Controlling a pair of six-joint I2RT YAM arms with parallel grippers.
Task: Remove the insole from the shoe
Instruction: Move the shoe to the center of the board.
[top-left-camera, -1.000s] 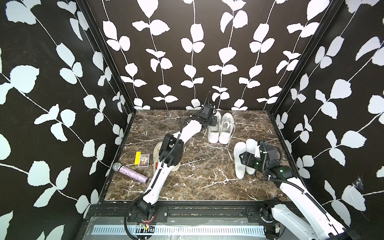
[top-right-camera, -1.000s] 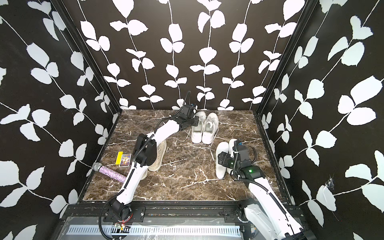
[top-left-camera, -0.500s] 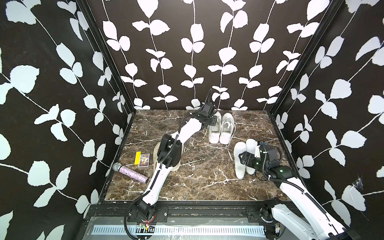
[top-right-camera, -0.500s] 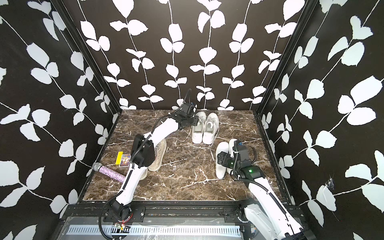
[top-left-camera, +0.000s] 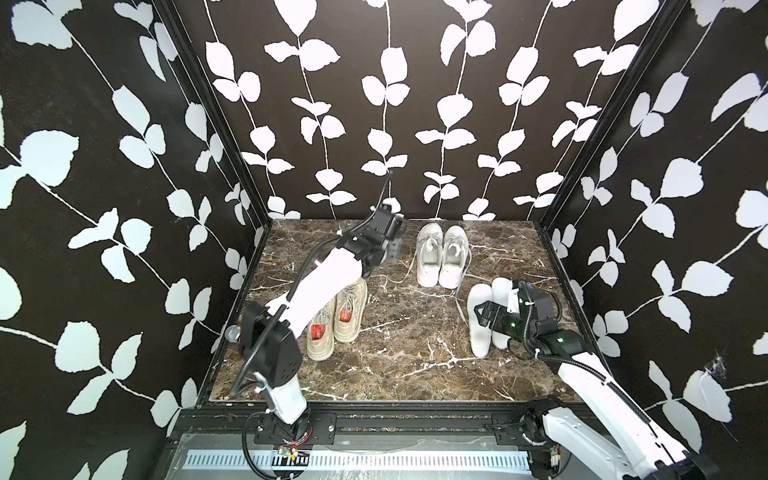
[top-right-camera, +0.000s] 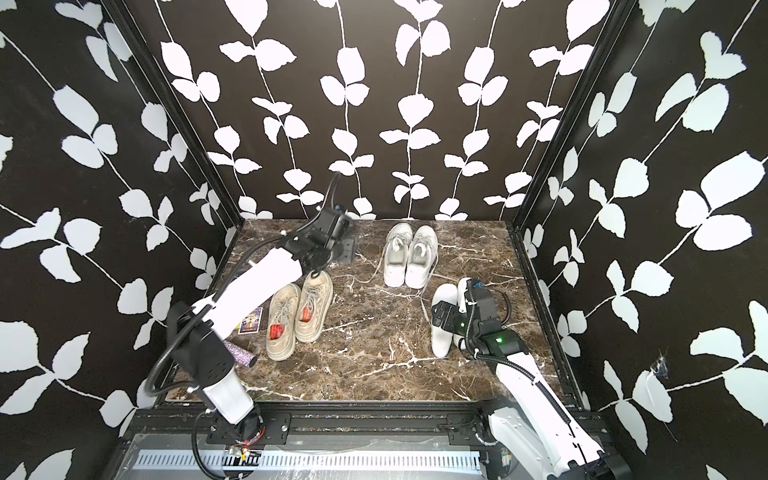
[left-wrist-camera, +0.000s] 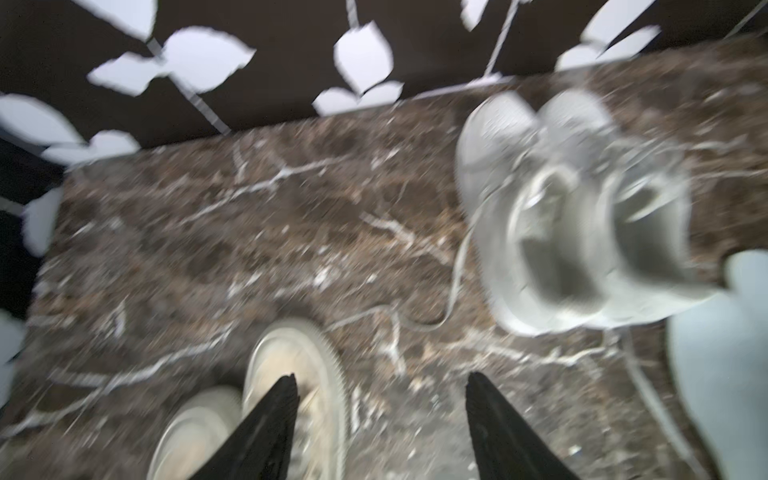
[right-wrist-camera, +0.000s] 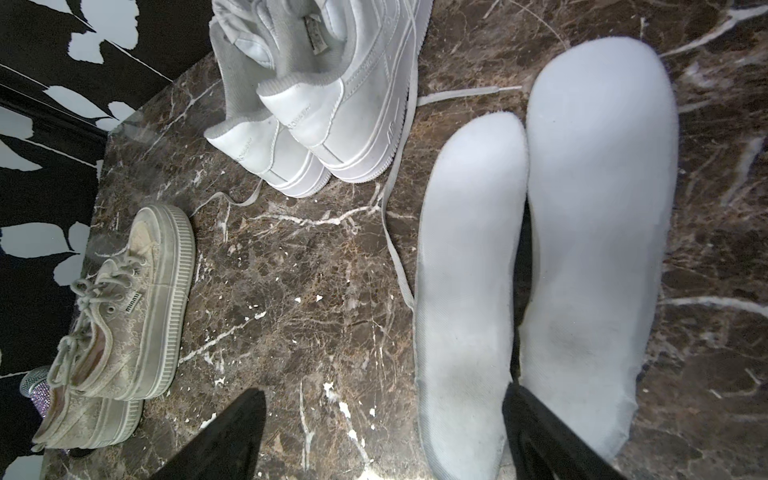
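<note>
Two insoles side by side, lengthwise front-to-back, toes toward back wall; left fingers and right fingers apart.

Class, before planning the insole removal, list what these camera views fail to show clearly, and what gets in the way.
- Glittery tube: in both top views, one end behind the left arm.
- Card: in a top view, print too small to read.
- White sneakers: left wrist view, motion blur; insides unclear.
- Beige shoes: uppers hide all but red patches inside.
- Loose insoles: in both top views, the right gripper covers parts.
</note>
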